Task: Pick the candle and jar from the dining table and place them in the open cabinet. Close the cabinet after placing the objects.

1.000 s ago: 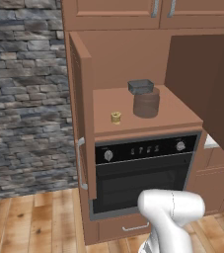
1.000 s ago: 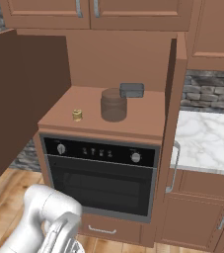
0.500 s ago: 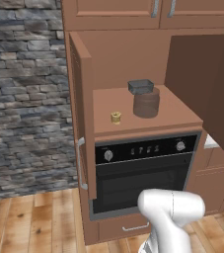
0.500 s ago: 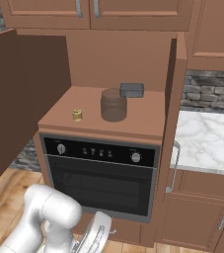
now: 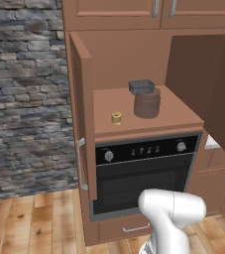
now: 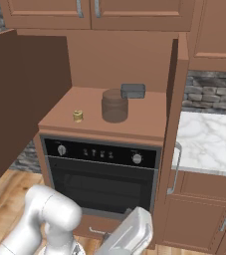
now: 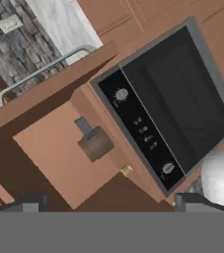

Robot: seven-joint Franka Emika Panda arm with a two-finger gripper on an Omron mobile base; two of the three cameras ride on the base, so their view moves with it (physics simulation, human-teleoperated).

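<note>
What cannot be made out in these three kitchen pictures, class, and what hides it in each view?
- Candle: too small in every view to show a wick or surface detail.
- Small dark box: partly hidden behind the jar in the left base view; contents unseen.
- Oven: lower front blocked by the arm in both base views.
- Right cabinet door: cut off by the picture edge, left base view.

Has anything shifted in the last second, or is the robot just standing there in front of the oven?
Only the arm moved: in the right base view its white hand end has swung to the right, with the pincer wide open and empty. The candle, the jar and the small grey box behind it stayed put on the shelf, and both doors of the cabinet remain open.
</note>
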